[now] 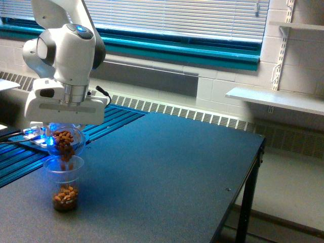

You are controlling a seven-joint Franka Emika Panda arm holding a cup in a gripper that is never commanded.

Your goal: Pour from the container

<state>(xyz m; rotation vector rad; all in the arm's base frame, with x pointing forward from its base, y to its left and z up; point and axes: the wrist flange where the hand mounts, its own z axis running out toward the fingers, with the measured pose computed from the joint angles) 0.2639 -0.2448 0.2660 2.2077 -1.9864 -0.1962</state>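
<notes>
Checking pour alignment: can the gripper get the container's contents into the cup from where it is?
Probably yes: the gripper holds the container tipped directly above the cup, nothing between.

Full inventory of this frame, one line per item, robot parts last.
container: 1, clear, tipped over the cup, held under the gripper
nuts: many, brown, some in the container, some falling, a layer in the cup bottom
cup: 1, clear, upright on the table near its front left edge
table: 1, dark, centre
wall shelves: 2, white, the exterior view's right
window blinds: 1 set, white, top
radiator vents: 1 row, white, behind the table
robot arm: 1, white, upper left
gripper: 1, white, holding the container; fingers hidden
</notes>
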